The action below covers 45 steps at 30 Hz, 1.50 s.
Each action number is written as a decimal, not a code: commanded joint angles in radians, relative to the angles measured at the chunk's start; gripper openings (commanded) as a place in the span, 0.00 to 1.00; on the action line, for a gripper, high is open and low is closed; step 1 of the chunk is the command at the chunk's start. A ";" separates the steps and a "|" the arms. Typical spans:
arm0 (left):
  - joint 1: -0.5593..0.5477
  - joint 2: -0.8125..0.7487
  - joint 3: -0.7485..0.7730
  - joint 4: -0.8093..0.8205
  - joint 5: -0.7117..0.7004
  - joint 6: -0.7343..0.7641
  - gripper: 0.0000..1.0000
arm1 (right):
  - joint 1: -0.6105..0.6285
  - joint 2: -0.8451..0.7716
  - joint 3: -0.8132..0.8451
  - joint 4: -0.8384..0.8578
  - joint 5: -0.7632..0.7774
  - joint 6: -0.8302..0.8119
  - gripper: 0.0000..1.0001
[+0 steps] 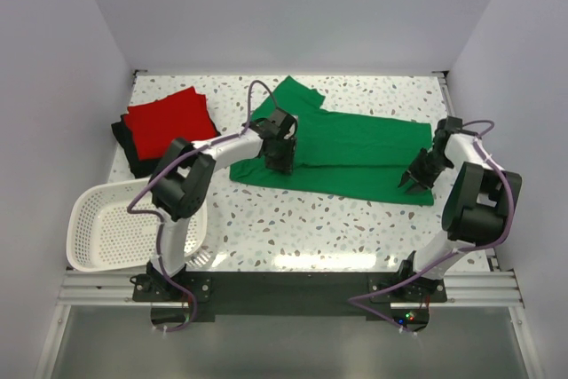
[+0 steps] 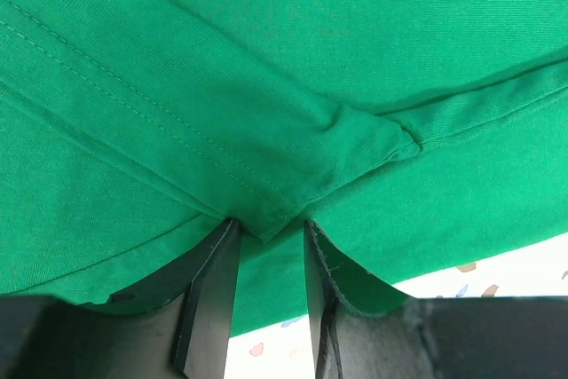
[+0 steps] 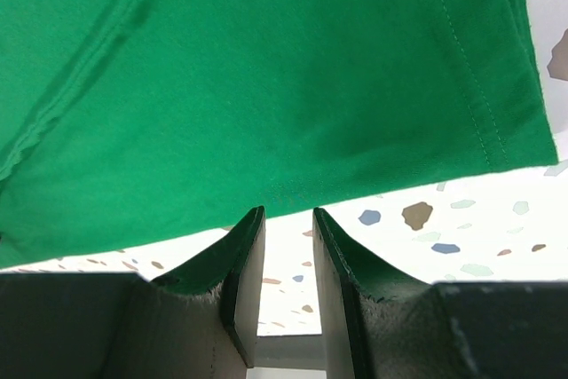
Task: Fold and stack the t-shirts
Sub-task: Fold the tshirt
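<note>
Left gripper [image 2: 269, 221]: jaws astride a raised green fold; clamped or not, cannot tell.
Right gripper [image 3: 288, 210]: jaws apart, nothing between, at the near right hem.
Green t-shirt [image 1: 355, 138]: mid-table, lying long, partly folded.
Red t-shirt [image 1: 169, 115]: folded, atop the folded black t-shirt [image 1: 133, 157], far left.
Progress: two stacked, seemingly; green still to finish and add.
Count: three shirts, two grippers, one basket [image 1: 93, 219], near left.

The left arm [image 1: 182, 193] and right arm [image 1: 479, 206] are white links between chunky black joint housings. A purple cable [image 1: 257, 88] loops along each down to its base, bolted to a black plate [image 1: 293, 292]. Small lights [image 1: 404, 319] glow by the right base. The left claw [image 2: 269, 224] and right claw [image 3: 288, 212] have flat, dark, tapered fingers [image 2: 209, 299].
</note>
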 commanded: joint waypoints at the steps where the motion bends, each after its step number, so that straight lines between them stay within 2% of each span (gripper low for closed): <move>1: -0.009 0.019 0.039 0.002 -0.032 0.006 0.38 | 0.002 -0.044 -0.015 0.016 -0.008 -0.009 0.32; 6: -0.012 0.029 0.065 -0.013 -0.059 0.020 0.33 | 0.002 -0.052 -0.032 0.016 -0.009 -0.012 0.32; 10: -0.012 0.036 0.072 -0.015 -0.059 0.028 0.22 | 0.002 -0.057 -0.052 0.024 -0.012 -0.012 0.32; 19: -0.014 0.017 0.101 -0.040 -0.098 0.034 0.19 | 0.002 -0.043 -0.092 0.044 0.012 -0.023 0.32; 26: -0.014 0.014 0.126 -0.034 -0.092 0.044 0.00 | 0.000 0.000 -0.138 0.076 0.031 -0.029 0.32; 45: -0.023 0.135 0.287 -0.032 -0.079 0.158 0.00 | 0.002 0.032 -0.149 0.084 0.041 -0.035 0.32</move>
